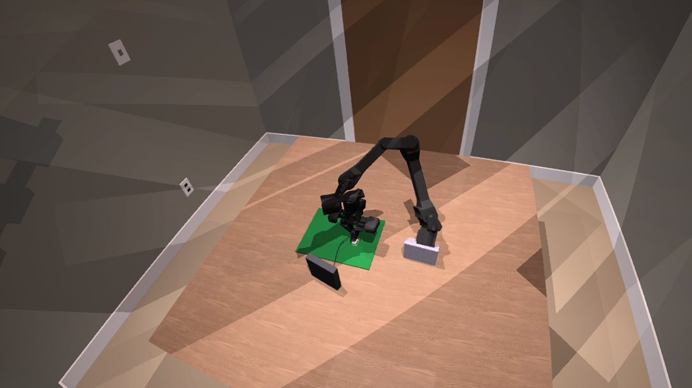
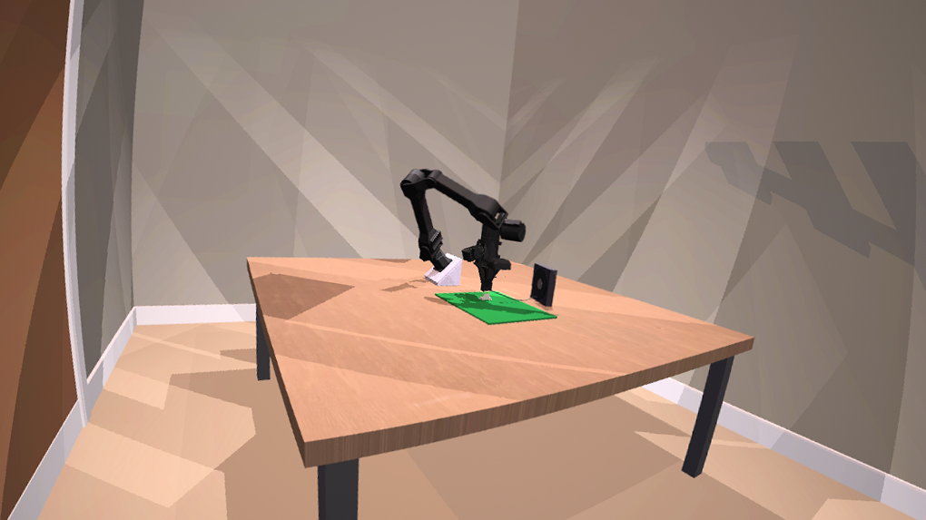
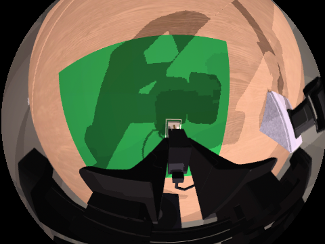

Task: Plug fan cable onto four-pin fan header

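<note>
My gripper (image 1: 354, 238) (image 2: 485, 288) (image 3: 176, 141) points down, shut on the black fan plug (image 3: 178, 159). The green board (image 1: 366, 260) (image 2: 491, 317) (image 3: 76, 85) lies flat below it. The white-edged fan header (image 1: 355, 242) (image 2: 485, 296) (image 3: 173, 123) is right at the plug's lower end; the plug covers its near part in the wrist view, and a brass pin shows at the far part. Whether the plug touches or has entered the header cannot be told. The dark cable (image 3: 184, 188) runs from the plug to the fan (image 1: 322, 272) (image 2: 543, 286) (image 3: 171, 211).
The fan stands upright just beyond the board's edge. The arm's pale base block (image 1: 421, 251) (image 2: 445, 272) (image 3: 275, 118) stands on the wooden table (image 1: 407, 313) (image 2: 373, 335) (image 3: 128, 20) on another side of the board. The arm's shadow falls across the board.
</note>
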